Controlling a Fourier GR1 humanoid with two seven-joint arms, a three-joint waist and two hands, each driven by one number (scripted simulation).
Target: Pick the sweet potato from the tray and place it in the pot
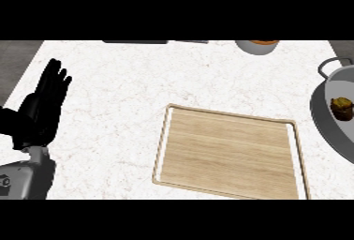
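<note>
Left hand (41,110) rested open at left edge, fingers up; your right hand was out of view. Sweet potato (342,107) lay inside pot (325,91), wooden tray (228,152) bare. You had placement apparently done; nothing visibly left.

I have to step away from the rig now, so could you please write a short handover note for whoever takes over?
Left hand: open, fingers up, resting at the counter's left edge, holding nothing.
Right hand: not in view.
Sweet potato: already lying inside the pot at the right edge of the view.
Wooden tray: mid-counter, nothing on it.
Done: the pick and the place, as far as this view shows.
Left: probably nothing but checking where the right hand is.
</note>
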